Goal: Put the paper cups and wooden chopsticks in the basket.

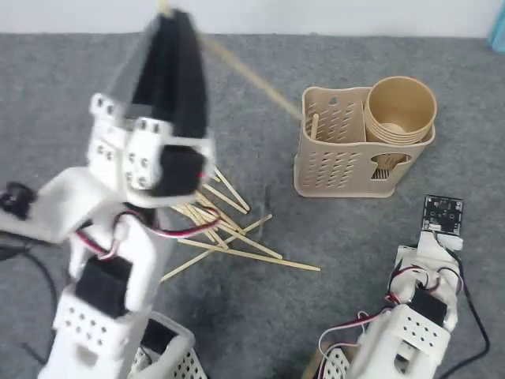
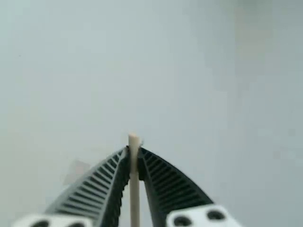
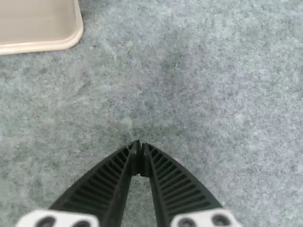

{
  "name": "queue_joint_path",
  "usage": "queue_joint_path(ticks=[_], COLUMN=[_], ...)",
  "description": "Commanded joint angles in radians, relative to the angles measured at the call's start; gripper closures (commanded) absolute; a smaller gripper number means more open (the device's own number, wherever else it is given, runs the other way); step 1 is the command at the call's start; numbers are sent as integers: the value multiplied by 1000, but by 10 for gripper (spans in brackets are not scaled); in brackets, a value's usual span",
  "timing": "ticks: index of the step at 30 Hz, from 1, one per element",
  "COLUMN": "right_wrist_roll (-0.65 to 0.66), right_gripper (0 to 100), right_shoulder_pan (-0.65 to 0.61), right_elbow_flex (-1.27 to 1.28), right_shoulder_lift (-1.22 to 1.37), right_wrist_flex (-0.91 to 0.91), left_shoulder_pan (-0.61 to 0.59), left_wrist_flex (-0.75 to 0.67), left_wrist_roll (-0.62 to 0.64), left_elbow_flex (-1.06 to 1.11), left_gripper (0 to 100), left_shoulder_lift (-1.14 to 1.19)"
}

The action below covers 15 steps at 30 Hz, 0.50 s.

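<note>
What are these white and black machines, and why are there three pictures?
They are two small robot arms on a grey mat. One picture looks down from above; the other two come from a camera on each arm's wrist. The left gripper, a black pincer, is shut on one wooden chopstick, held up in the air. The right gripper is shut on nothing, just over the mat. More chopsticks lie loose on the mat. The basket has paper cups stacked in it.

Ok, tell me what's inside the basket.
A stack of paper cups sits in one compartment of the basket; one chopstick stands in the other. The walls hide both compartments' floors.
</note>
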Motion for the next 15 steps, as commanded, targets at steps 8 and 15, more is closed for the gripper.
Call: queue_joint_path(ticks=[8,15], right_wrist_roll=[14,14], right_gripper=[991,991], right_shoulder_pan=[12,12], right_elbow_flex=[-8,-8], right_shoulder_lift=[-22,-22], right_wrist_flex=[-16,-16], left_shoulder_pan=[48,-6], left_wrist_flex=[-6,-183], left_wrist_roll=[-112,-110], left_elbow_flex=[-292,-286], left_gripper=[988,988], left_shoulder_lift=[494,695])
